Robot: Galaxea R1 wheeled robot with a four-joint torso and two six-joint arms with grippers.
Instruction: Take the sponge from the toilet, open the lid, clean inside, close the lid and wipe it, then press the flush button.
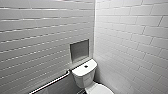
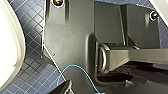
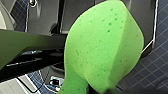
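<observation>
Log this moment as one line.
sponge: bent, gripped in right hand | toilet: ahead, low in head view | flush button: on tank top, nothing touching it

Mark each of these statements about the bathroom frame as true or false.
1. The flush button sits in the middle of the tank top. True.
2. The sponge lies flat on the tank top. False: the right wrist view shows it bent and up above the floor.
3. The floor is dark blue with a grid pattern. True.
4. In the head view, the grab bar is mounted to the right of the toilet. False: it runs along the wall to the toilet's left.
5. A recessed niche is set in the wall above the tank top. True.
</observation>
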